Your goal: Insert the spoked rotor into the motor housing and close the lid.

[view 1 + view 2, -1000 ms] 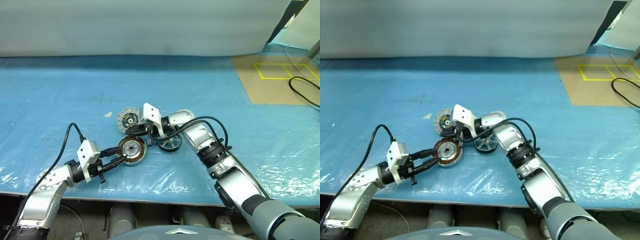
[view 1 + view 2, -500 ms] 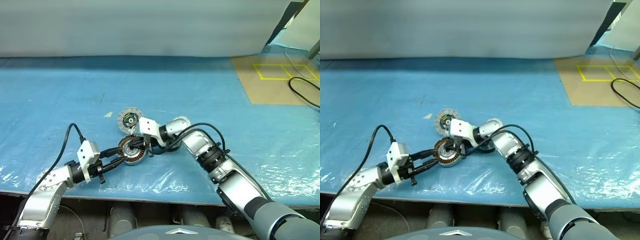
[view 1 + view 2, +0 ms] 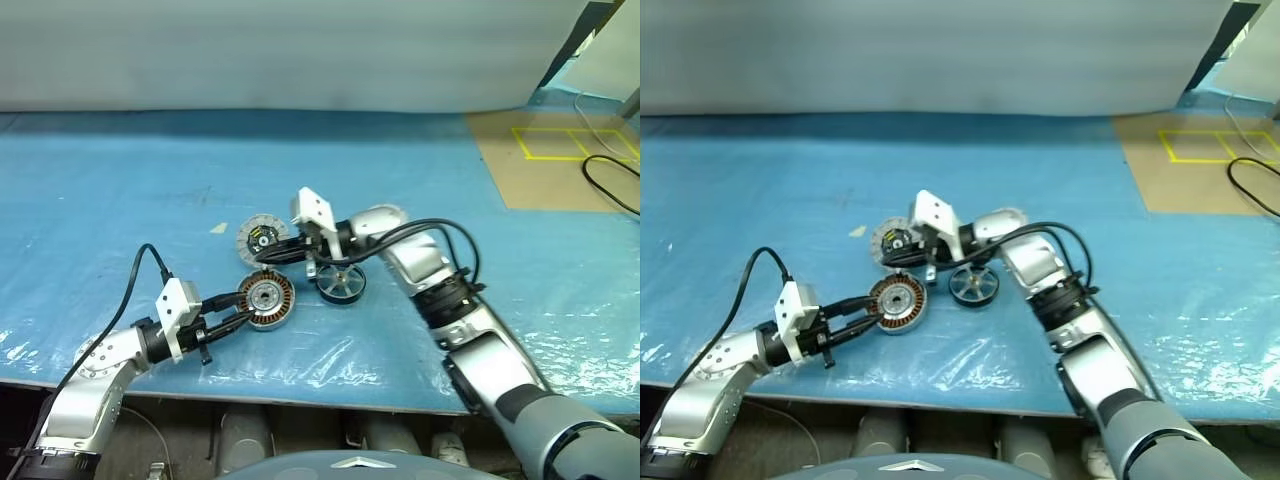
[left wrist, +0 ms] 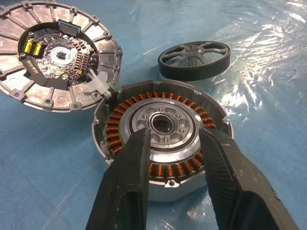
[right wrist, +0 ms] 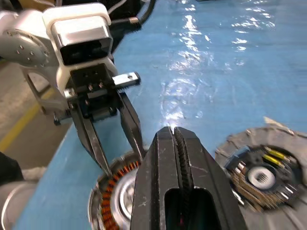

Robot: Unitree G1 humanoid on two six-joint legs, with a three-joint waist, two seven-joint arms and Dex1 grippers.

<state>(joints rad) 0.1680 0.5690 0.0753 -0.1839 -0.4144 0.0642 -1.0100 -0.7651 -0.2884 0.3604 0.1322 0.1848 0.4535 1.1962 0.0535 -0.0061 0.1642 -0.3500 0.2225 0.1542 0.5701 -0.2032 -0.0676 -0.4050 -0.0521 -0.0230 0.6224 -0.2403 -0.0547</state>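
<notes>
Under the left gripper's [image 4: 170,158] parted fingers sits one silvery round motor housing [image 4: 160,143], holding copper windings only; one black spoked rotor [image 3: 341,283] lies beneath the closed, empty right gripper [image 3: 268,254], one segmented lid [image 4: 55,52] beside.

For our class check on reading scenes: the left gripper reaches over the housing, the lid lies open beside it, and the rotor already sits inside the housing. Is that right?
Not quite. The rotor lies on the table beside the housing, not inside it, as the left wrist view shows. The left gripper does reach over the housing, and the lid lies open beside it.
</notes>
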